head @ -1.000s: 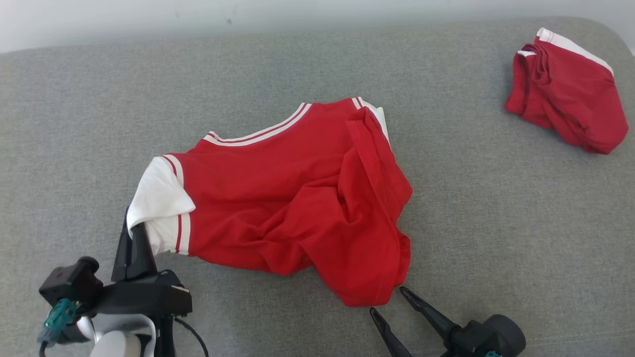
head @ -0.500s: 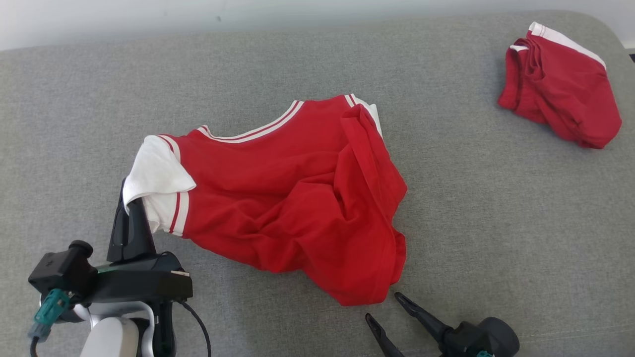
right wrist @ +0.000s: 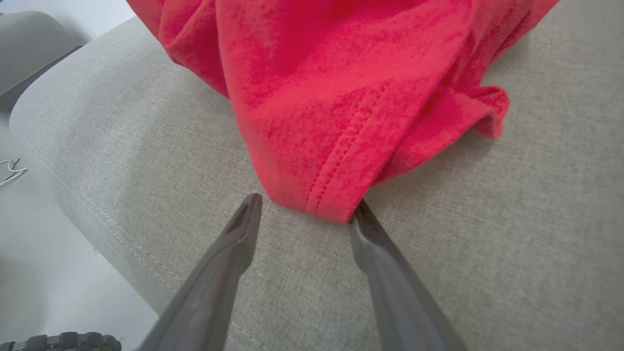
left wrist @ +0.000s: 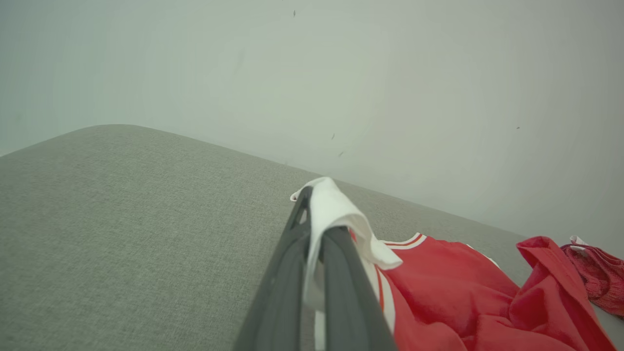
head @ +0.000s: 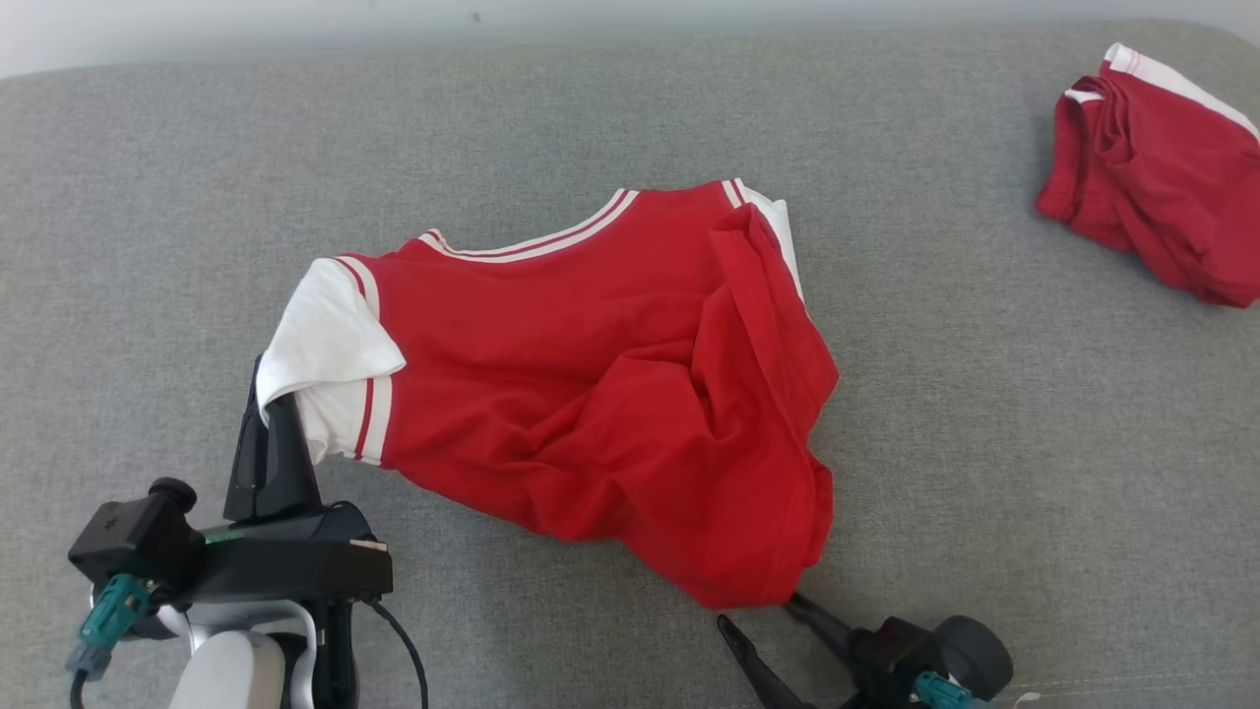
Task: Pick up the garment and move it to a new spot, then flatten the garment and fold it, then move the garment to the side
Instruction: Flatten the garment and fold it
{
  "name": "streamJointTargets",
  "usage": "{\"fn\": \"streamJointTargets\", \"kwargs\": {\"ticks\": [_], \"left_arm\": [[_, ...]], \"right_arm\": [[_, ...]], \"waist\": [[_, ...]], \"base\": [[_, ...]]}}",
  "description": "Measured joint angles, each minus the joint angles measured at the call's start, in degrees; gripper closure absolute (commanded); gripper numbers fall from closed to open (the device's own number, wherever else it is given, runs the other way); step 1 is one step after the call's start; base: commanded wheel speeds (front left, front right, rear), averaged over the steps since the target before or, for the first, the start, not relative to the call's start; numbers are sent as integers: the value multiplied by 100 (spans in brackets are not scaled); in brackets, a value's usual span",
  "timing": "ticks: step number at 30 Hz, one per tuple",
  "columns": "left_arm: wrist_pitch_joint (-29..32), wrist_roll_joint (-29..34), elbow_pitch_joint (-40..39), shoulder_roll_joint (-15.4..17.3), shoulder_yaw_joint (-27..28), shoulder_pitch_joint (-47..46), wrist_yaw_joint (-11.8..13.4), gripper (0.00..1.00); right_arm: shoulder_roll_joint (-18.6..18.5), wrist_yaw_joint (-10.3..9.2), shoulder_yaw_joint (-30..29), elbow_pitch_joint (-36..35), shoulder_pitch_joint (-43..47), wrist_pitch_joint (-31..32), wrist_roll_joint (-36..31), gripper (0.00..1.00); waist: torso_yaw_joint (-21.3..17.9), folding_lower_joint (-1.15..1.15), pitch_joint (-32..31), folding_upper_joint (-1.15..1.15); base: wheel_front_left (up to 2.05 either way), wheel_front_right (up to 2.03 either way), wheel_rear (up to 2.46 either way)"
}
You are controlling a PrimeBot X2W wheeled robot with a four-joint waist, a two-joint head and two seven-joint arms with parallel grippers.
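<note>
My left gripper (head: 268, 404) is clamped on the white sleeve (head: 325, 340) of the red shirt (head: 591, 374), with the sleeve end draped over the fingertips and raised off the grey sofa (head: 984, 443). My right gripper (right wrist: 304, 205) is spread wide at the shirt's near hem corner, one tip touching the hem edge, the other just beside it, gripping nothing. The shirt lies crumpled mid-cushion, collar toward the wall (left wrist: 341, 73). A second red garment (head: 1162, 207) sits bunched far right, well apart.
</note>
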Motion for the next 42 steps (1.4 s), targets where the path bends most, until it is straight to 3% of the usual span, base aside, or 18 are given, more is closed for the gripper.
{"fn": "streamJointTargets", "kwargs": {"ticks": [1, 2, 6, 9, 11, 20, 24, 27, 36, 39, 42], "left_arm": [[0, 0, -1, -8, 0, 1, 0, 100], [0, 1, -4, -10, 5, 2, 1, 100], [0, 7, -16, -11, 19, 15, 2, 100], [0, 7, -20, -10, 49, 21, 3, 100], [0, 7, -24, -10, 78, 21, 4, 100], [0, -41, -271, 7, 337, 20, -1, 100], [0, -165, -609, 40, 492, 9, -96, 100], [-1, -546, -1486, -1, 565, 23, -327, 100], [101, -751, -2918, 1, 353, 47, -584, 100], [339, -865, -3238, -1, 196, 27, -597, 100], [661, -1080, -3066, -9, 47, -119, -559, 100]], "right_arm": [[12, 0, 32, 38, -2, 1, 0, 26], [22, 1, 62, 81, -9, 18, 1, 45], [63, 19, 110, 182, -112, 7, 19, 70], [71, 26, 120, 221, -196, -19, 25, 83], [68, 26, 119, 212, -237, -78, 26, 100], [-145, 43, -280, -460, -443, -265, 199, 100], [-489, 10, -868, -1228, -529, -274, 310, 100], [-1000, -178, -1688, -2663, -281, -313, 394, 100], [-1423, -425, -2510, -4410, 224, -314, 409, 100], [-1529, -463, -2675, -4647, 331, -319, 517, 100], [-1496, -313, -2585, -4375, 233, -268, 923, 100]], "waist": [[17, 0, 6, 0], [29, 0, 11, 0], [40, 0, 15, 0], [34, 0, 9, 0], [23, 0, 2, 0], [-111, 0, -163, 0], [-216, 0, -356, 0], [-395, 0, -709, 0], [-631, -1, -1183, 0], [-708, -1, -1262, -1], [-750, -1, -1218, -1]], "base": [[0, 0, 0], [0, 0, 0], [0, 0, 0], [0, 0, 0], [0, 0, 0], [0, 0, 0], [0, 0, 0], [0, 0, 0], [0, 0, 0], [0, 0, 0], [0, 0, 0]]}}
